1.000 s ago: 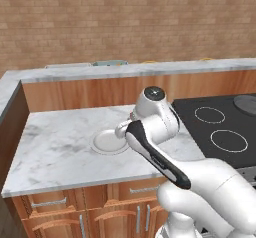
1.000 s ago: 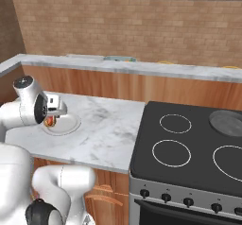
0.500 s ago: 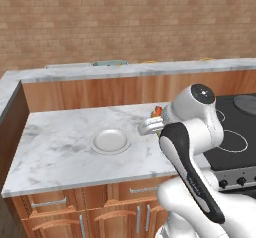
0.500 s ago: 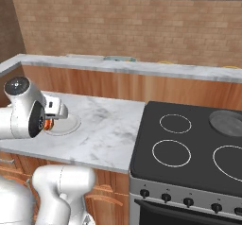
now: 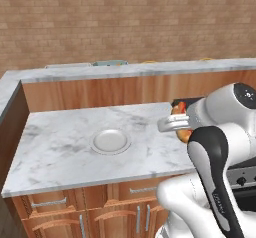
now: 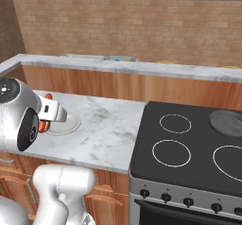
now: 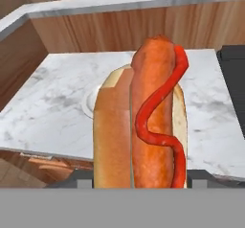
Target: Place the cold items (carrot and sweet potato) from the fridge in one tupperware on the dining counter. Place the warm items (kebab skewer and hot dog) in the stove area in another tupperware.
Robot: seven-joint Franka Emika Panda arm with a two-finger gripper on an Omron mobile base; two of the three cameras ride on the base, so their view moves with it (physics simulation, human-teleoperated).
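My hand grasps the ketchup-striped hot dog in its tan bun, now lifted off the round white plate and swung right above the marble surface; tupperware delivery is next.

Plate: on the counter, near its middle. Stove: right of the plate, touching the counter's end. Raised ledge: behind the plate, along the wall. Hot dog: above the counter, right of the plate, held in the gripper. Drawers: below the plate.
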